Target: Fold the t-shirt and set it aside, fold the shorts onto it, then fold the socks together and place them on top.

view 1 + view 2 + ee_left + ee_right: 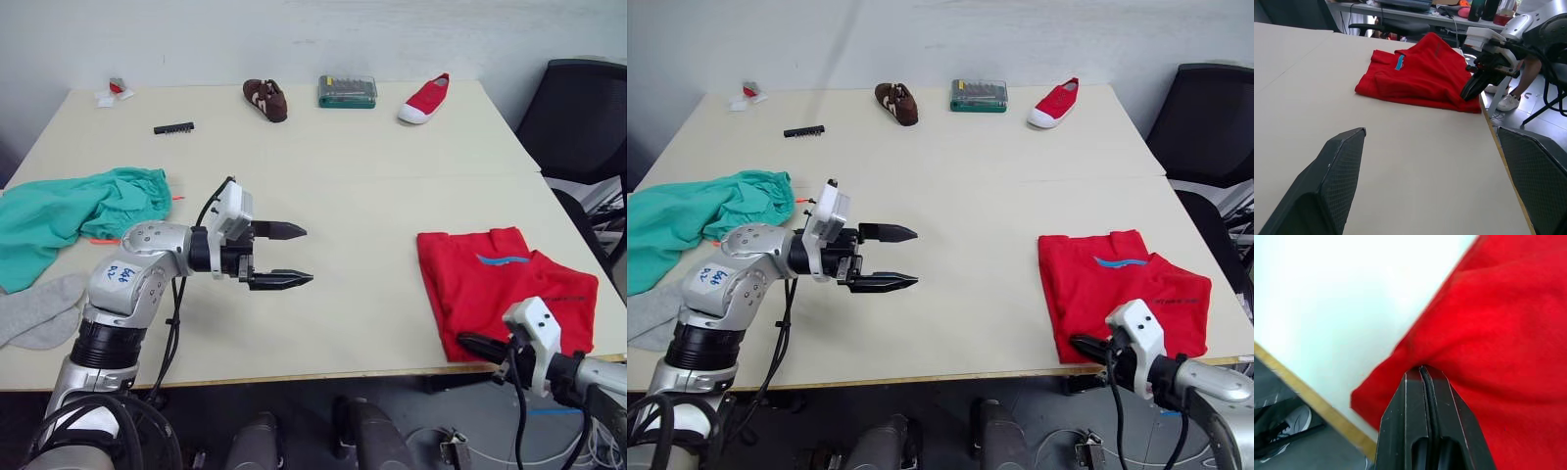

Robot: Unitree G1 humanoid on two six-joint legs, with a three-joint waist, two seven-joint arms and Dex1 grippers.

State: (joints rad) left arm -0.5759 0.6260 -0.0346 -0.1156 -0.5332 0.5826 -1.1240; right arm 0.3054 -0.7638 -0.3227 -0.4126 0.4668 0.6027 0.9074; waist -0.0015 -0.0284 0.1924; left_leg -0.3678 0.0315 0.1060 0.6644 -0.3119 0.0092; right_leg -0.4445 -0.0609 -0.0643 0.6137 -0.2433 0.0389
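Note:
The red t-shirt (500,284) lies folded near the table's right front edge, its blue collar label facing up. My right gripper (468,345) is at its near left corner, fingers shut, with the cloth puckered at their tips (1420,368). Over the middle of the table my left gripper (304,255) is open and empty, pointing right toward the t-shirt (1420,73). The teal shorts (69,211) lie crumpled at the left edge, behind my left arm. The grey socks (39,311) lie in front of them at the near left corner.
Along the far edge of the cream table (343,196) are a brown shoe (265,99), a green case (347,91) and a red shoe (425,99). A black bit strip (173,128) lies at the far left. A black chair (578,117) stands to the right.

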